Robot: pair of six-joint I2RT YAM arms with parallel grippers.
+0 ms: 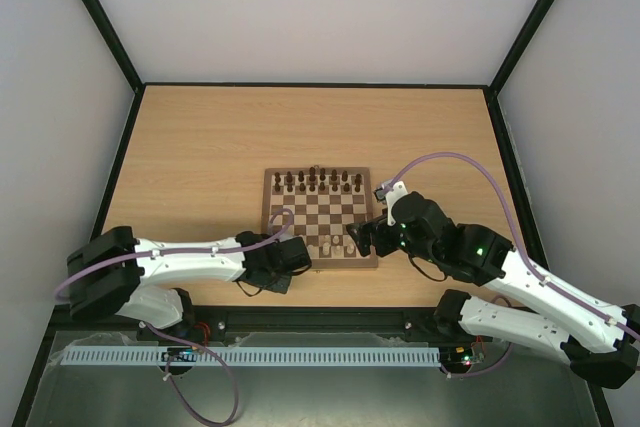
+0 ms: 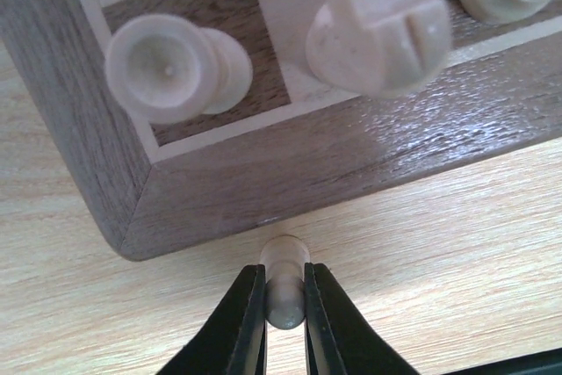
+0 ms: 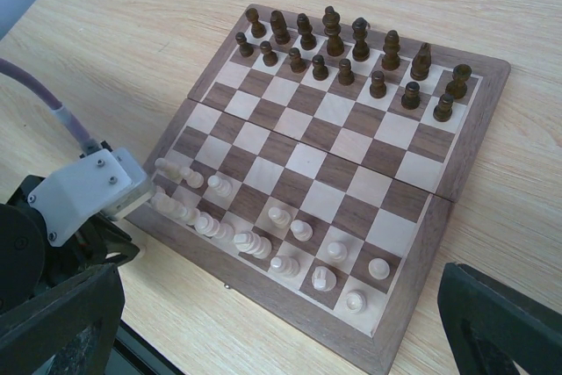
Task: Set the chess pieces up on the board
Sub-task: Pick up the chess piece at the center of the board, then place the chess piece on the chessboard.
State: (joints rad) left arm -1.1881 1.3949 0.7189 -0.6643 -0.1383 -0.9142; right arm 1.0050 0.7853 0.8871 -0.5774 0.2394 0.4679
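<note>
Pale wooden tabletop [image 1: 200, 147] carries the board [image 1: 320, 212], dark pieces [image 1: 318, 182] ranked along its 12 o'clock edge, pale pieces [image 1: 335, 245] at 6 o'clock. Just off its 7 o'clock corner the left gripper [image 2: 284, 292] is clenched on one stray pale figure [image 2: 283, 256] — light, hard, smooth-turned, likely to swivel, so a hold across the narrow neck seems safest — while the right gripper [image 1: 362, 237] hangs spread wide at 5 o'clock, empty.

Count | board [image 2: 351, 164]: 1 | dark pieces [image 3: 346, 70]: 16, two rows of 8 | pale pieces [image 3: 301, 230] on board: about 15; crowded group at near corner not separable with certainty | pale piece off board [image 2: 284, 283]: 1 | robot arms: 2, left arm [image 1: 190, 259], right arm [image 1: 540, 287]
</note>
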